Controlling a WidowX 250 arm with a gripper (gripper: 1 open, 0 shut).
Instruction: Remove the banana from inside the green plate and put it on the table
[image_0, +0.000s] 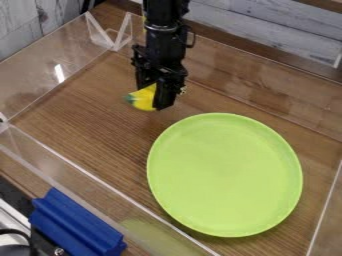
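The small yellow banana (140, 98) with a green tip sits between the fingers of my black gripper (162, 100), which is shut on it and points almost straight down. Banana and gripper are just above the brown wooden table (80, 130), a little beyond the upper left rim of the plate. The large round green plate (225, 172) lies flat on the table at the right and has nothing in it. The gripper hides part of the banana.
Clear acrylic walls (40, 60) run around the table's edges. A blue block (74, 228) lies at the bottom left, outside the near wall. Bare wood shows to the left of the plate.
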